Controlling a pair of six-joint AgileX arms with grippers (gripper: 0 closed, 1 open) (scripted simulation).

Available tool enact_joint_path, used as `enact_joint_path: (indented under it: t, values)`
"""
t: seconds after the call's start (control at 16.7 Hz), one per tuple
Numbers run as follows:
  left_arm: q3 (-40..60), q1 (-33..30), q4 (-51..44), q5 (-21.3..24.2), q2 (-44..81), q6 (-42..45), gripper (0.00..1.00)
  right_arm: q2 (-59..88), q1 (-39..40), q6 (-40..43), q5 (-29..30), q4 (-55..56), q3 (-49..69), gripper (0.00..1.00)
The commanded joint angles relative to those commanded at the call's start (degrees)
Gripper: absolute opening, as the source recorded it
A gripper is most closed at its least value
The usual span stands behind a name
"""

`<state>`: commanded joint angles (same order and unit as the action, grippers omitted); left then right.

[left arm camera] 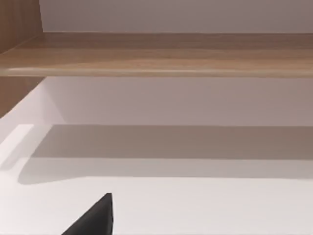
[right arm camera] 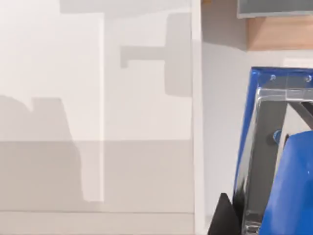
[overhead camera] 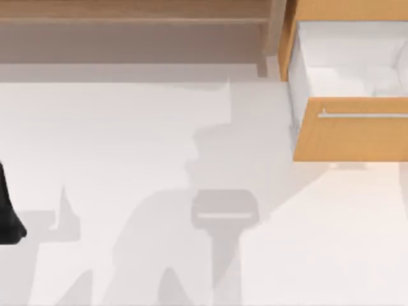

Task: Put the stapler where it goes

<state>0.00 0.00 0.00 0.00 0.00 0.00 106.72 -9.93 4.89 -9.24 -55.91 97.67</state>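
Observation:
The stapler (right arm camera: 286, 161), bright blue with a shiny metal rail, hangs very close in the right wrist view. My right gripper (right arm camera: 259, 223) is shut on it, and one black fingertip (right arm camera: 222, 215) lies against its side. Beyond it are the white table and the drawer's wooden front (right arm camera: 279, 32). The drawer (overhead camera: 347, 137) stands pulled open at the top view's far right, with a white inside and a grey handle bar (overhead camera: 363, 115). My left gripper (overhead camera: 9, 213) is parked at the table's left edge.
A long wooden shelf (overhead camera: 134, 13) runs along the back of the table, and its board (left arm camera: 156, 54) also crosses the left wrist view. Arm shadows (overhead camera: 223, 210) fall on the white tabletop (overhead camera: 127, 140) in the middle.

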Motion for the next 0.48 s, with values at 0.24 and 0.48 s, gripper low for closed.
enact_joint_path:
  t: [0.24, 0.48]
  values:
    - [0.0, 0.0, 0.0, 0.0, 0.0, 0.0, 1.0, 13.5, 10.1, -5.3, 0.0, -5.8, 14.2, 0.0]
    - [0.0, 0.0, 0.0, 0.0, 0.0, 0.0, 1.0, 26.1, 15.7, -8.9, 3.1, -12.0, 22.9, 0.0]
